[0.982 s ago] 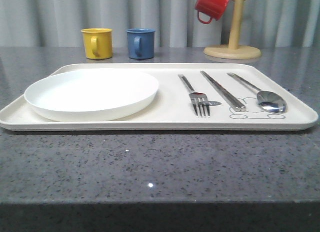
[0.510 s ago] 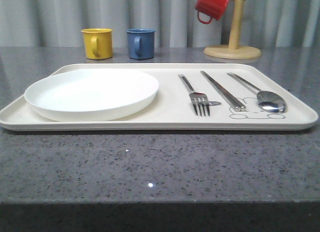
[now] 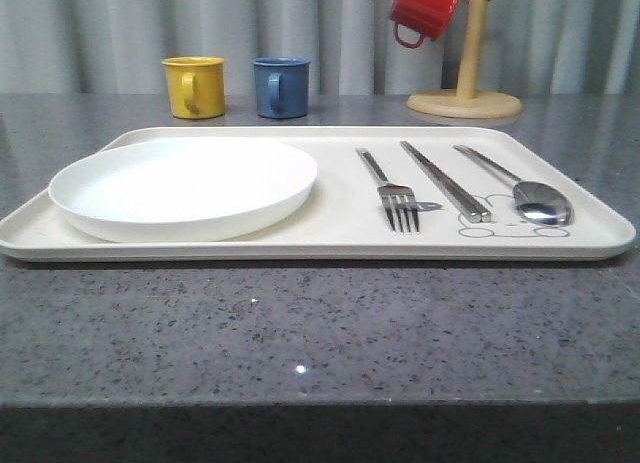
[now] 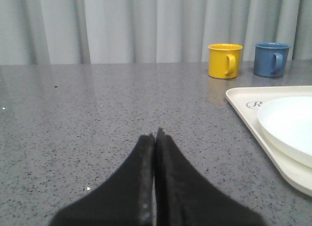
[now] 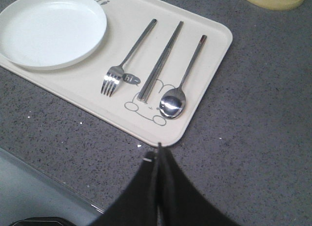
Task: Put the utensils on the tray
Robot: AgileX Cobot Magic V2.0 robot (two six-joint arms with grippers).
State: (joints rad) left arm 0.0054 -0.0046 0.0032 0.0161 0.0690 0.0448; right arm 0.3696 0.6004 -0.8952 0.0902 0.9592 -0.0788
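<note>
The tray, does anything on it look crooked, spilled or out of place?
Nothing stands out. The fork, chopsticks and spoon lie side by side, roughly parallel, on the tray beside the white plate. No spills or damage show.

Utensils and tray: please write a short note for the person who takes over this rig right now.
Left tool: shut, empty, over bare counter beside the tray.
Right tool: shut, empty, just off the tray's near edge.
Fork, chopsticks and spoon lie side by side on the tray, right of the white plate.
Done: all three utensils are placed.
Left: nothing visible; probably only park the arms.
</note>
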